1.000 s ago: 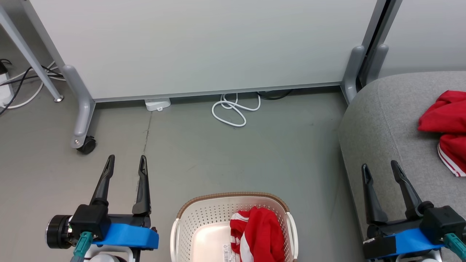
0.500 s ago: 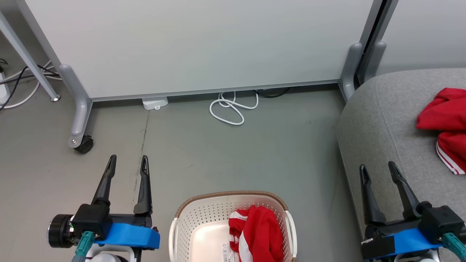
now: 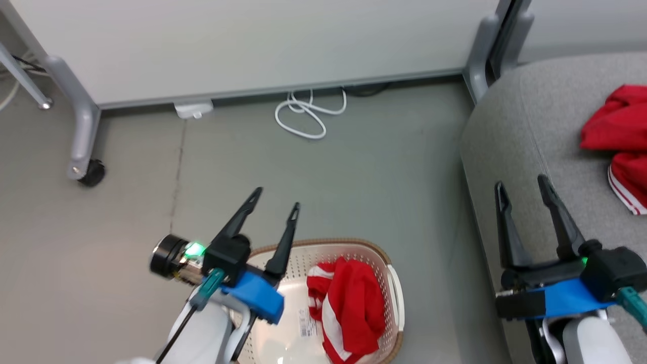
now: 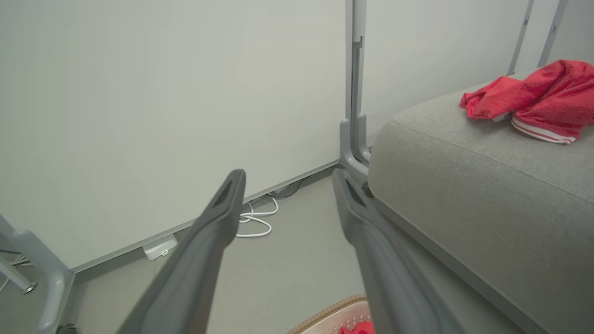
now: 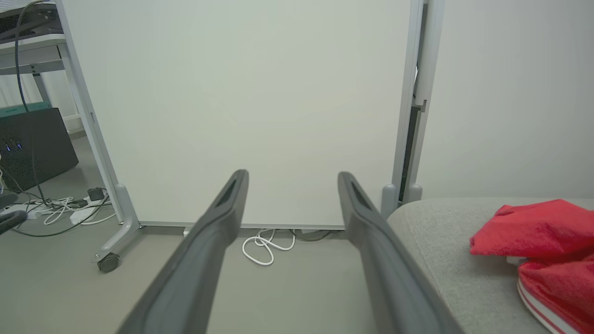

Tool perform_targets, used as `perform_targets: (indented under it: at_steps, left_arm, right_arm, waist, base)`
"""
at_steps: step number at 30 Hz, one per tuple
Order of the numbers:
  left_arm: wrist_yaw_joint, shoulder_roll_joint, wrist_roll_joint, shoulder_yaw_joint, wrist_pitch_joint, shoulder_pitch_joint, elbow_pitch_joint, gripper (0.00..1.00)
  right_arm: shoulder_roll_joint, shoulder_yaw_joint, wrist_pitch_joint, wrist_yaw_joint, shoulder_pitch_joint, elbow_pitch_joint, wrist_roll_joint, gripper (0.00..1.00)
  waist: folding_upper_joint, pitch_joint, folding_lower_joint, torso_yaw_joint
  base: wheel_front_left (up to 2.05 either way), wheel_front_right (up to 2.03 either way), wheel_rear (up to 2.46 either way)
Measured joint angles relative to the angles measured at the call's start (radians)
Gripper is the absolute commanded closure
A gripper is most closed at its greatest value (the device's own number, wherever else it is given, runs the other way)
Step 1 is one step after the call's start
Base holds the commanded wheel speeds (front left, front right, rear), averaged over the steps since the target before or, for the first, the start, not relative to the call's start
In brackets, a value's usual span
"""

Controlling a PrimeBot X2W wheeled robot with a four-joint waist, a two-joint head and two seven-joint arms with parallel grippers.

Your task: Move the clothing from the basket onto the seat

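A red garment (image 3: pixel 351 308) with white stripes lies bunched in the right half of the cream basket (image 3: pixel 395 293) on the floor. The other red garment (image 3: pixel 619 141) rests on the grey seat (image 3: pixel 525 131) at the right, also visible in the left wrist view as the garment (image 4: pixel 538 99) on the seat (image 4: pixel 487 185) and in the right wrist view as the garment (image 5: pixel 543 241). My left gripper (image 3: pixel 277 198) hangs open above the basket's back left rim, fingers angled to the upper right. My right gripper (image 3: pixel 521 183) stands open over the seat's left edge, holding nothing.
A white partition panel on castored grey legs (image 3: pixel 83 151) stands behind. A coiled white cable (image 3: pixel 303 114) and a white plug block (image 3: pixel 193 108) lie at its foot. Grey floor spreads left of the basket. A desk with cables (image 5: pixel 60 204) is in the right wrist view.
The head camera has tilted down and slightly right. My left gripper has swung right to above the basket's back left rim and turned its fingers toward the upper right. The right gripper keeps its pose.
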Motion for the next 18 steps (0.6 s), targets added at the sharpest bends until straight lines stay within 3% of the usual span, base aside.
perform_targets:
  at_steps: [8,18]
  left_arm:
    - [-0.005,0.019,-0.099,-0.277,0.0,-0.233,0.261,0.0]
    - [-0.005,0.018,-0.266,-0.544,0.007,-0.436,0.547,0.0]
  right_arm:
    - [-0.006,0.006,0.0,0.0,-0.112,-0.028,-0.003,0.0]
    - [-0.006,0.032,0.0,0.0,-0.226,-0.061,0.001,0.0]
  waist:
    - [0.0,0.152,0.0001,-0.044]
    - [0.0,0.353,0.0002,-0.113]
  base:
    - [0.0,0.0,0.0]
    - [0.0,0.0,0.0]
